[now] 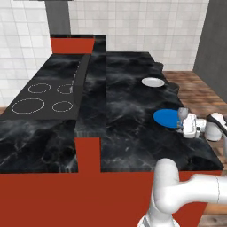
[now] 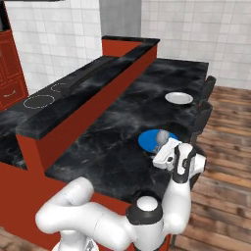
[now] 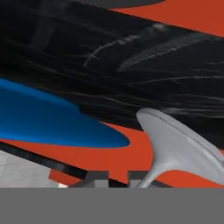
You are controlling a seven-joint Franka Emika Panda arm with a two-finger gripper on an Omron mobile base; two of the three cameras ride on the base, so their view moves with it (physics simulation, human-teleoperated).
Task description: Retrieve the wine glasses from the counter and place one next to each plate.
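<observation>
My gripper [image 1: 181, 124] hangs over the right edge of the black marble counter [image 1: 128, 133], by the near right rim of the bright blue plate [image 1: 165, 118]. It is shut on a greyish wine glass [image 1: 181, 113], which rises above the fingers. From the other side the wine glass [image 2: 161, 137] stands over the blue plate [image 2: 149, 141], above the gripper [image 2: 158, 147]. In the hand view the glass [image 3: 179, 148] flares out from a thin stem between the finger tips, beside the blue plate [image 3: 43, 118]. The white plate [image 1: 153, 82] lies farther back. The second glass is out of view.
A cooktop [image 1: 40, 95] with white rings takes up the left counter, behind a raised black ledge [image 1: 91, 88]. Dark stools [image 2: 203, 115] stand along the counter's right side over the wooden floor [image 2: 230, 162]. Red cabinet fronts [image 1: 88, 195] lie below.
</observation>
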